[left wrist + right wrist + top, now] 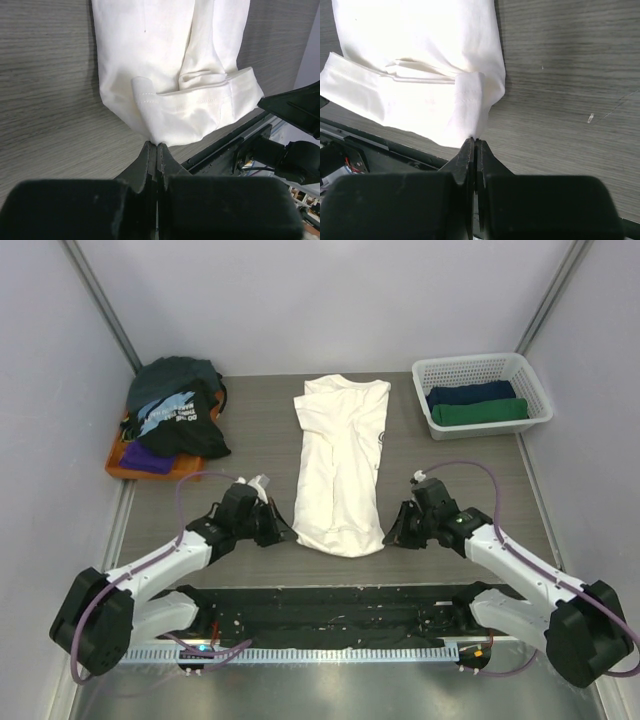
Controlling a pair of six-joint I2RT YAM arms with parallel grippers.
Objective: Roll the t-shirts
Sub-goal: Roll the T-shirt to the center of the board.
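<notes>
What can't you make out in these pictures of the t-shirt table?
1. Top view: the print on the cream-white t-shirt is mostly hidden by its folds; only a dark sliver shows at its right edge.
2. Top view: the pale lettering on the black t-shirt is too small to read.
3. Top view: the navy t-shirt and green t-shirt hide whatever lies under them in the basket.

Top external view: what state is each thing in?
cream-white cotton t-shirt: folded into a strip, flat, not rolled
left pincer: shut, at the hem
right pincer: shut, at the hem
white plastic lattice basket: holds two rolled shirts
flat orange tray: piled with loose shirts
</notes>
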